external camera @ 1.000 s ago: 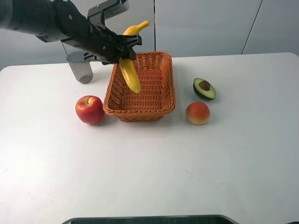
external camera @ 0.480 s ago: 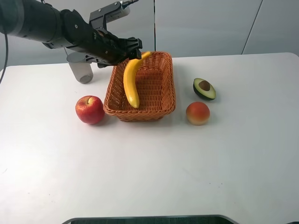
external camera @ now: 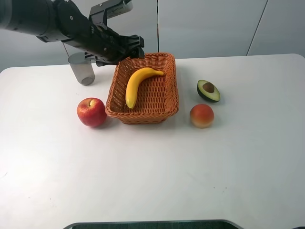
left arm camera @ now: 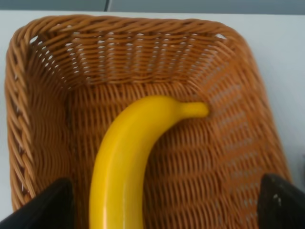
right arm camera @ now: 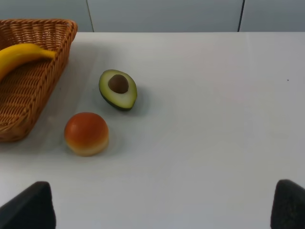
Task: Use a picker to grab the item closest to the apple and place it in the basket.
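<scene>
A yellow banana (external camera: pixel 136 83) lies flat on the floor of the wicker basket (external camera: pixel 143 117), its stem toward the back right. The red apple (external camera: pixel 91 112) stands on the table just left of the basket. My left gripper (external camera: pixel 137 45) hovers over the basket's back left rim, open and holding nothing. In the left wrist view the banana (left arm camera: pixel 128 157) rests in the basket (left arm camera: pixel 128 21) below the left gripper (left arm camera: pixel 167 210). My right gripper (right arm camera: pixel 158 210) is open above bare table, out of the exterior high view.
A halved avocado (external camera: pixel 208 90) and a peach-like fruit (external camera: pixel 201 116) lie to the right of the basket; the avocado (right arm camera: pixel 118 89) and fruit (right arm camera: pixel 86 133) also show in the right wrist view. A grey cup (external camera: pixel 82 69) stands behind the apple, under the left arm.
The left gripper let go of the banana, which dropped from hanging upright to lying flat in the basket. The gripper is in the same place as before.
</scene>
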Controlling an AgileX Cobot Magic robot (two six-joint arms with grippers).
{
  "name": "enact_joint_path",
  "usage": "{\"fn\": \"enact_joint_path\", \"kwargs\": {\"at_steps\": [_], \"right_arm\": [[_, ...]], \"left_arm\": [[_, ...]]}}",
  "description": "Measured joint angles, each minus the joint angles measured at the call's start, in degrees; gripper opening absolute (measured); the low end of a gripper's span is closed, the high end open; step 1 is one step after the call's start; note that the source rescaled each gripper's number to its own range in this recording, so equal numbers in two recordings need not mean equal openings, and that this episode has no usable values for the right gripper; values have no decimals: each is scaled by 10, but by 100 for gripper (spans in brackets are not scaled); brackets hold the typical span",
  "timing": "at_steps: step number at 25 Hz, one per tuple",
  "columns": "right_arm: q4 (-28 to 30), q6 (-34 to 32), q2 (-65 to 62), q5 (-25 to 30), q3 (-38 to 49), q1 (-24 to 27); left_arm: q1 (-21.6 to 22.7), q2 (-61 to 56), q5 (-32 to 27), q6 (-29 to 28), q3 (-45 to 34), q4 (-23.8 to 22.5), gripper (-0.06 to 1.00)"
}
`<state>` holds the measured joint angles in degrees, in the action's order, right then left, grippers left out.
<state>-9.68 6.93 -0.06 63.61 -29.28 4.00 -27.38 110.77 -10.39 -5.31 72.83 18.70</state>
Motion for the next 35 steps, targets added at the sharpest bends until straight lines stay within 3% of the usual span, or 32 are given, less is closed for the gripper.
{"fn": "enact_joint_path", "kwargs": {"at_steps": [7, 13, 20, 35], "right_arm": [[0, 0, 0, 0, 0, 0], [0, 0, 0, 0, 0, 0], [0, 0, 0, 0, 0, 0], [0, 0, 0, 0, 0, 0]], "left_arm": [[32, -56, -115, 7, 3, -58, 98], [122, -123, -228, 9, -11, -116, 98], [224, -270, -257, 9, -100, -149, 98], [228, -668, -370, 9, -274, -187, 98]]}}
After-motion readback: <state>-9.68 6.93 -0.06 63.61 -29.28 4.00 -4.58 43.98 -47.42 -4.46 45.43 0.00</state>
